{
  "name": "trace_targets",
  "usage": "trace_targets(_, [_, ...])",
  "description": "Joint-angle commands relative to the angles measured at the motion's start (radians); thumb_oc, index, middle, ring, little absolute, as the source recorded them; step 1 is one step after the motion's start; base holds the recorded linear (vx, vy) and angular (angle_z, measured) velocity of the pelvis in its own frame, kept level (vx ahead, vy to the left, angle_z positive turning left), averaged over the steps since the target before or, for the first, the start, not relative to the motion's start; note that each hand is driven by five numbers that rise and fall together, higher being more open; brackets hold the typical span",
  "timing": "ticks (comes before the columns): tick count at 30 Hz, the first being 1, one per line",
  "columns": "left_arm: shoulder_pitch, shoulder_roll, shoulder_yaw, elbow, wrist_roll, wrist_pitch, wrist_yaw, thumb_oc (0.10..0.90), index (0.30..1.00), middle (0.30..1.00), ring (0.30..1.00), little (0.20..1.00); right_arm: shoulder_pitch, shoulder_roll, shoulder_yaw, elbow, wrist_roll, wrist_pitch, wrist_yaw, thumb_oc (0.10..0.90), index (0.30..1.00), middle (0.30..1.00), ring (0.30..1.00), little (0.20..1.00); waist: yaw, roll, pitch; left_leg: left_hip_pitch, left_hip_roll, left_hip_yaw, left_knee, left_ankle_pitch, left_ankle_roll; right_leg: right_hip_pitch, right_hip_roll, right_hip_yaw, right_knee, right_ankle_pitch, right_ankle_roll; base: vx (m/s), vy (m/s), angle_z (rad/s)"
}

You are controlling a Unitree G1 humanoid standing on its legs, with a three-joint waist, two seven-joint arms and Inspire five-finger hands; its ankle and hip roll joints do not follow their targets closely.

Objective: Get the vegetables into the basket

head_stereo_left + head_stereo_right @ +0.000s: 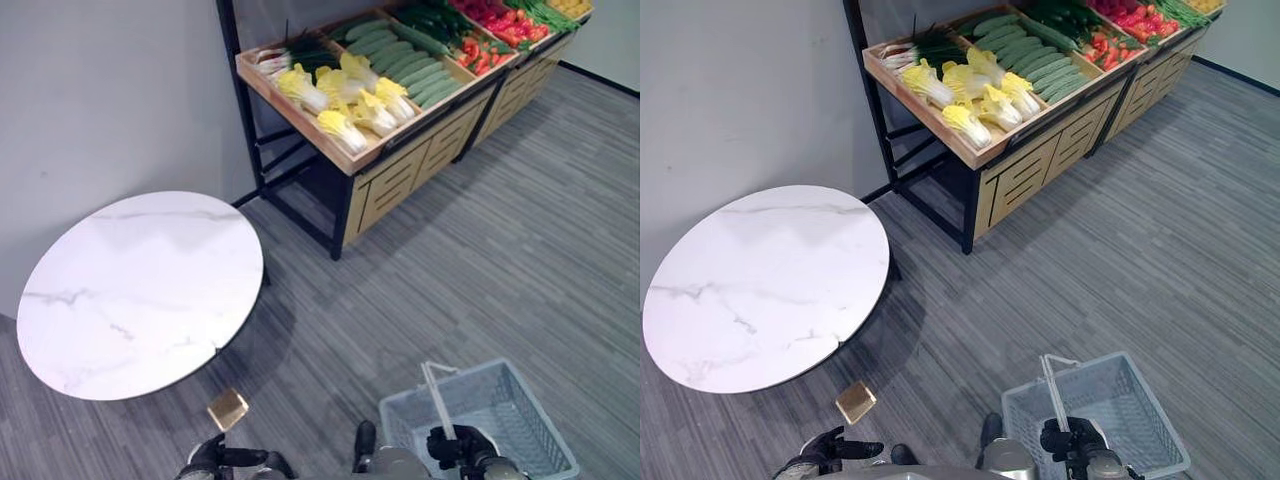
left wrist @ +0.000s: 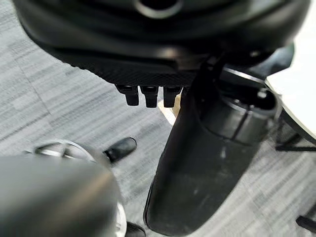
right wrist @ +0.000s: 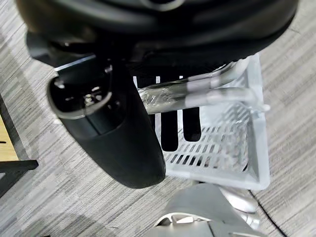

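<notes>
White marble tops the round table (image 1: 140, 290), our landmark. Beyond it, against the wall, the wooden stand (image 1: 400, 170) holds the vegetables (image 1: 350, 100): cabbages, cucumbers, peppers. Well to the table's right on the carpet, our right hand (image 1: 458, 445) hangs low, fingers curled round the handle (image 3: 207, 91) of the pale basket (image 1: 520, 420). Just below the table's near edge our left hand (image 1: 825, 450) hangs with fingers curled on nothing.

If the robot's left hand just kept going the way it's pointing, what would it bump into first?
Probably the grey carpet floor: in the wrist view the left hand has its fingers aimed down at it. The round white table sits off to one side.
</notes>
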Motion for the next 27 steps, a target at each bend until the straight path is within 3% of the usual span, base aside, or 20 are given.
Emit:
trace_targets(1, [-0.066, 0.005, -0.008, 0.023, 0.012, -0.023, 0.008, 0.9, 1.0, 1.0, 1.0, 1.0, -0.057, 0.014, 0.027, -0.053, 0.03, -0.067, 0.019, 0.4, 0.3, 0.3, 0.3, 0.3, -0.005, -0.01, -0.018, 0.072, -0.094, -0.076, 0.002, -0.16, 0.031, -0.023, -0.029, 0.097, 0.063, -0.071, 0.082, 0.11, -0.174, 0.08])
trace_targets(4, [-0.068, 0.003, -0.006, 0.021, -0.008, -0.025, 0.014, 0.9, 1.0, 1.0, 1.0, 1.0, -0.06, 0.017, 0.043, -0.053, 0.027, -0.067, 0.018, 0.4, 0.3, 0.3, 0.3, 0.3, -0.005, -0.013, -0.014, 0.081, -0.076, -0.087, 0.003, -0.151, 0.016, -0.021, -0.013, 0.102, 0.09, -0.106, 0.064, 0.11, -0.219, 0.09])
trace_targets(7, [-0.078, 0.005, 0.005, 0.017, -0.045, -0.03, 0.027, 0.9, 1.0, 1.0, 1.0, 1.0, -0.073, 0.023, 0.072, -0.037, 0.026, -0.071, 0.019, 0.4, 0.3, 0.3, 0.3, 0.3, 0.002, -0.024, -0.005, 0.052, -0.039, -0.102, 0.1, -0.168, -0.009, -0.011, 0.005, 0.114, 0.099, -0.137, 0.037, 0.1, -0.257, 0.13])
trace_targets(10, [-0.094, 0.004, 0.002, 0.005, -0.078, -0.038, 0.033, 0.9, 1.0, 1.0, 1.0, 1.0, -0.087, 0.021, 0.106, -0.032, 0.016, -0.073, 0.023, 0.4, 0.3, 0.3, 0.3, 0.3, 0.021, -0.046, 0.028, -0.036, 0.019, -0.143, 0.324, -0.14, -0.049, 0.017, 0.023, 0.122, 0.095, -0.157, -0.002, 0.05, -0.232, 0.06])
trace_targets(11, [-0.104, 0.004, -0.003, -0.004, -0.086, -0.044, 0.032, 0.9, 1.0, 1.0, 1.0, 1.0, -0.089, 0.016, 0.117, -0.034, 0.007, -0.074, 0.025, 0.4, 0.3, 0.3, 0.3, 0.3, 0.038, -0.051, 0.045, -0.068, 0.021, -0.213, 0.386, -0.106, -0.061, 0.024, 0.03, 0.129, 0.102, -0.164, -0.015, 0.02, -0.147, -0.09])
trace_targets(12, [-0.113, 0.006, -0.01, -0.008, -0.087, -0.046, 0.034, 0.9, 1.0, 1.0, 1.0, 1.0, -0.093, 0.011, 0.121, -0.03, 0.001, -0.072, 0.024, 0.4, 0.3, 0.3, 0.3, 0.3, 0.043, -0.061, 0.05, -0.086, 0.002, -0.269, 0.362, -0.097, -0.048, 0.019, 0.026, 0.133, 0.098, -0.163, -0.021, 0.02, -0.035, -0.26])
trace_targets(13, [-0.114, 0.001, -0.02, -0.01, -0.089, -0.048, 0.033, 0.9, 1.0, 1.0, 1.0, 1.0, -0.091, 0.006, 0.119, -0.04, -0.001, -0.071, 0.026, 0.4, 0.3, 0.3, 0.3, 0.3, 0.041, -0.067, 0.048, -0.101, -0.033, -0.365, 0.283, -0.129, -0.033, 0.014, 0.013, 0.145, 0.1, -0.16, -0.01, 0.03, 0.056, -0.31])
trace_targets(15, [-0.111, -0.008, -0.035, -0.018, -0.082, -0.054, 0.038, 0.9, 1.0, 1.0, 1.0, 1.0, -0.093, -0.002, 0.121, -0.048, -0.017, -0.07, 0.026, 0.4, 0.3, 0.3, 0.3, 0.3, 0.049, -0.065, 0.044, -0.127, -0.073, -0.481, 0.235, -0.142, -0.024, 0.0, 0.004, 0.174, 0.115, -0.156, -0.004, 0.05, 0.116, -0.28])
trace_targets(17, [-0.103, -0.013, -0.038, -0.015, -0.086, -0.057, 0.036, 0.9, 1.0, 1.0, 1.0, 1.0, -0.1, -0.005, 0.114, -0.045, -0.023, -0.072, 0.026, 0.4, 0.3, 0.3, 0.3, 0.3, 0.047, -0.055, 0.047, -0.114, -0.079, -0.477, 0.239, -0.163, -0.008, -0.015, 0.002, 0.2, 0.146, -0.161, 0.001, 0.05, 0.194, -0.31])
trace_targets(22, [-0.093, -0.003, -0.057, -0.029, -0.041, -0.053, 0.02, 0.9, 1.0, 1.0, 1.0, 1.0, -0.113, 0.013, 0.078, -0.024, 0.001, -0.071, 0.019, 0.4, 0.3, 0.3, 0.3, 0.3, 0.047, -0.031, 0.049, -0.068, -0.098, -0.387, 0.196, -0.188, 0.041, -0.047, -0.019, 0.279, 0.154, -0.121, 0.041, 0.03, 0.26, -0.6])
trace_targets(27, [-0.084, 0.009, -0.045, -0.031, -0.037, -0.056, 0.023, 0.9, 1.0, 1.0, 1.0, 1.0, -0.128, 0.027, 0.075, 0.009, 0.017, -0.073, 0.018, 0.4, 0.3, 0.3, 0.3, 0.3, 0.058, -0.023, 0.062, -0.06, -0.109, -0.327, 0.214, -0.22, 0.068, -0.08, -0.017, 0.352, 0.162, -0.093, 0.064, -0.03, 0.21, -0.51])
